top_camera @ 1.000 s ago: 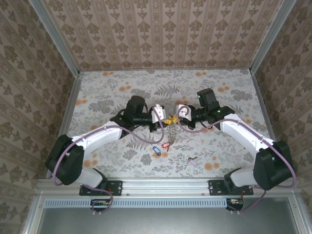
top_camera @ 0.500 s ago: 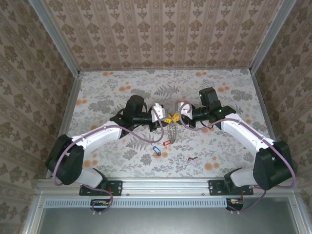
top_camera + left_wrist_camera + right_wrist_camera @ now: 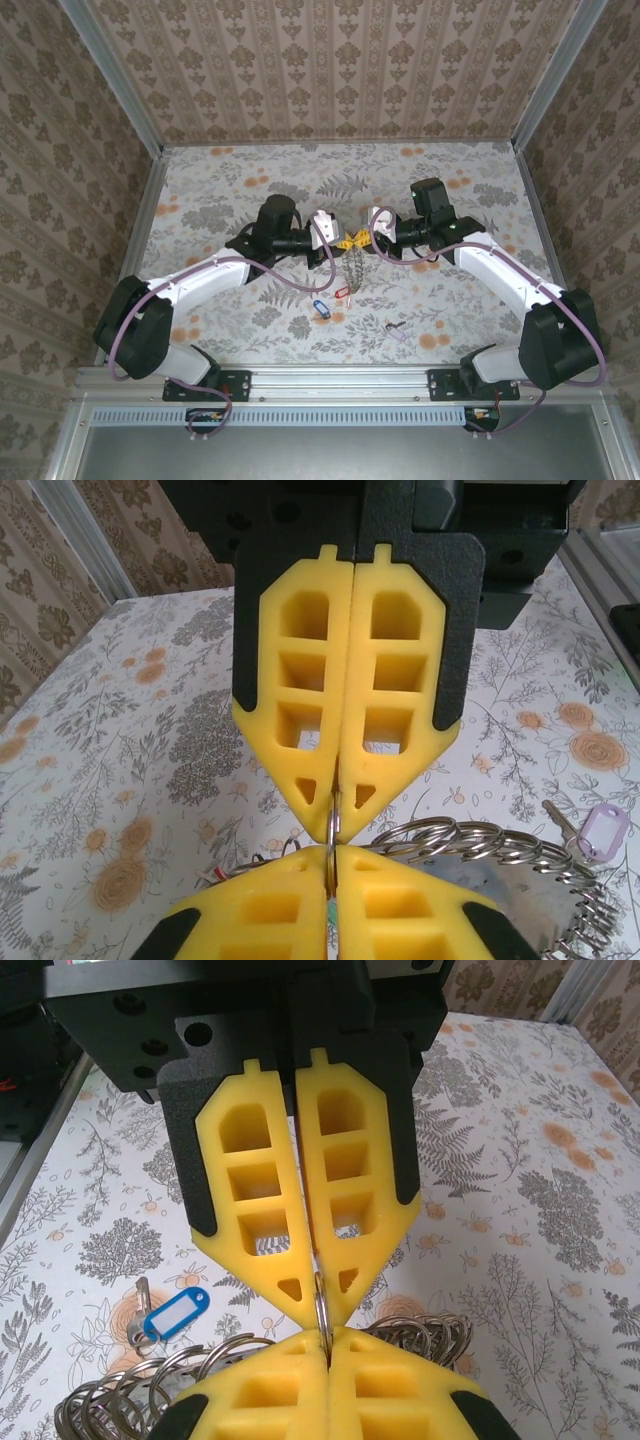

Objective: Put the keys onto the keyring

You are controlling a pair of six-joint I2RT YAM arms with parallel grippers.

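My left gripper point(image 3: 341, 241) and right gripper point(image 3: 360, 243) meet tip to tip above the table's middle. Both are shut on one thin metal loop of the keyring point(image 3: 352, 266), whose grey bunch hangs below them. In the left wrist view my left gripper point(image 3: 335, 853) pinches the loop edge-on, facing the right gripper point(image 3: 337, 802); keyring coils point(image 3: 480, 840) lie behind. The right wrist view mirrors this: right gripper point(image 3: 325, 1338), left gripper point(image 3: 318, 1295), keyring coils point(image 3: 415, 1332). Loose keys lie on the table: blue tag, purple tag point(image 3: 397, 331); the red-tagged key hangs with the bunch.
The floral tabletop point(image 3: 220, 190) is walled by patterned panels at the back and sides. The blue-tagged key point(image 3: 170, 1315) and purple-tagged key point(image 3: 600, 832) lie near the hanging bunch. An aluminium rail point(image 3: 340, 380) runs along the near edge by the arm bases.
Both grippers have stayed in place, still tip to tip, with the keyring held between them. The loose keys have not moved.
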